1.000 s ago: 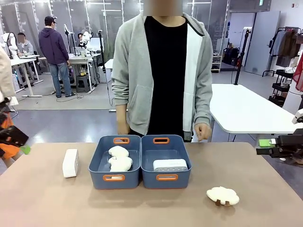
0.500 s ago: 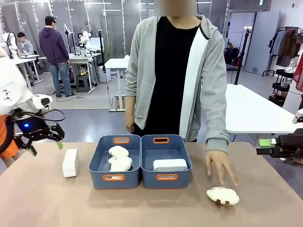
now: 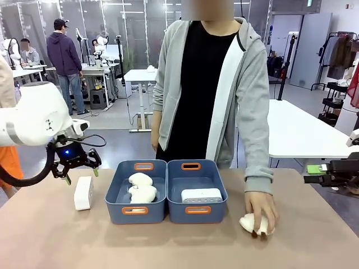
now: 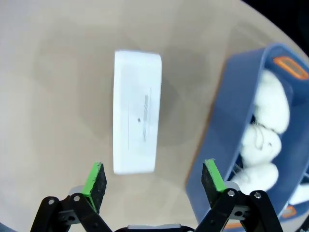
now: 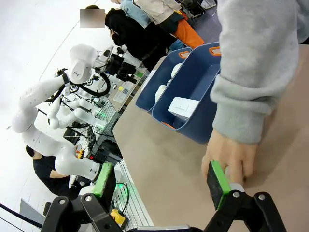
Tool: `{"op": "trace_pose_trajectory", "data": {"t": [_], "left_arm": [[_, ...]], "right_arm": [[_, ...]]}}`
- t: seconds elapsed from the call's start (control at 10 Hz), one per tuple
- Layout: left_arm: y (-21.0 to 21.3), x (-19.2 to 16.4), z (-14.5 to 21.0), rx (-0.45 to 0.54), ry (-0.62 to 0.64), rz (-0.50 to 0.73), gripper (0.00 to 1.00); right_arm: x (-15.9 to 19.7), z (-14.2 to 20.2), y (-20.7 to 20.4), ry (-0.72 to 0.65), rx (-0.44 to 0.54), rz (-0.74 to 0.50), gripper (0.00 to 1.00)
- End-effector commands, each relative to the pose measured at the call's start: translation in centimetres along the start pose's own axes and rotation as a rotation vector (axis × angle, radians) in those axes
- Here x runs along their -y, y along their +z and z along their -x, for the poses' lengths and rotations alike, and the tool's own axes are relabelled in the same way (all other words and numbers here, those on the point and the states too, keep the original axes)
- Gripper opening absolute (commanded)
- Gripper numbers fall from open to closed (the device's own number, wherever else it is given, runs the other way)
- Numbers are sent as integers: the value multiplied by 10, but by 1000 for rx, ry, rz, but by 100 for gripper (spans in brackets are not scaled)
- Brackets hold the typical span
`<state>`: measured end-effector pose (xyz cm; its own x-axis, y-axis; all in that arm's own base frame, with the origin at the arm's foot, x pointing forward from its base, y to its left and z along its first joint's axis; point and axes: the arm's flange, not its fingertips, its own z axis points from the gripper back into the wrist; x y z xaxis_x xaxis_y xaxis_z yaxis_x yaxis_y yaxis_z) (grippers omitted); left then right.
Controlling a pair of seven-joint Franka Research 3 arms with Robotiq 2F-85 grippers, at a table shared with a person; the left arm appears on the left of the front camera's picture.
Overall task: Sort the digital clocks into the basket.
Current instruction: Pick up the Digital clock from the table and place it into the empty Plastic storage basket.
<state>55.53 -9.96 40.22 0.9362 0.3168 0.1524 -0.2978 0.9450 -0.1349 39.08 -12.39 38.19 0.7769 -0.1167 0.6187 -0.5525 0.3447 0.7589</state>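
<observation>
Busy lab behind, brown table [image 3: 50,241] up front, and a person standing at its far edge.

Front view: two slate-blue baskets sit touching side by side mid-table. The left basket [image 3: 115,197] has cream cloud plushies [image 3: 141,188] in it. The right basket [image 3: 217,190] holds one digital clock [image 3: 202,195] lying flat by its near wall. The other digital clock [image 3: 83,193] stands on edge toward the table's left edge, near the left basket. The left end effector [image 3: 82,175] hovers just above it, jaws wide apart, gripping nothing. The person's hand [image 3: 261,208] is pressed on a plush cloud [image 3: 247,224] toward the table's right edge.

Left wrist view: green fingertips [image 4: 95,180] are spread wide, with that same clock beyond them on bare table.

Right wrist view: right end effector [image 5: 160,181] is wide open and empty too, with the person's hand just past one finger and the baskets farther off.
</observation>
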Motion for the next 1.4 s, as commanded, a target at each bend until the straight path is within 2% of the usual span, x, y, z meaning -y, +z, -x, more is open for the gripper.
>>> {"op": "trace_pose_trajectory", "data": {"t": [0.0,0.2,0.4,0.5,0.6,0.7,0.8,1.0,1.1,1.2,1.3], "left_arm": [[-21,10,-19,2,53,-99,100],[-38,11,-20,-29,55,-139,100],[-67,9,-25,-86,-24,-117,100],[-75,6,-23,-96,-34,-144,74],[-75,3,-20,-93,-54,-160,40],[-72,1,-17,-96,-62,-157,14],[-70,1,-18,-99,-59,-159,0],[-59,1,-13,-115,-70,-144,0],[-46,0,-9,-129,-72,-125,3],[-26,-1,-6,-169,-94,-95,0],[13,-5,2,-135,-136,-19,0]], "right_arm": [[-2,-2,1,-17,-18,6,97],[-2,-2,1,-17,-18,6,97],[-2,-2,1,-17,-18,6,97],[-2,-2,1,-17,-18,6,97],[-2,-2,1,-17,-18,6,97],[-2,-2,1,-17,-18,6,97],[-2,-2,1,-17,-18,6,97],[-2,-2,1,-17,-18,6,97],[-2,-2,1,-17,-18,6,97],[-2,-2,1,-17,-18,6,97],[-2,-2,1,-17,-18,6,97]]}}
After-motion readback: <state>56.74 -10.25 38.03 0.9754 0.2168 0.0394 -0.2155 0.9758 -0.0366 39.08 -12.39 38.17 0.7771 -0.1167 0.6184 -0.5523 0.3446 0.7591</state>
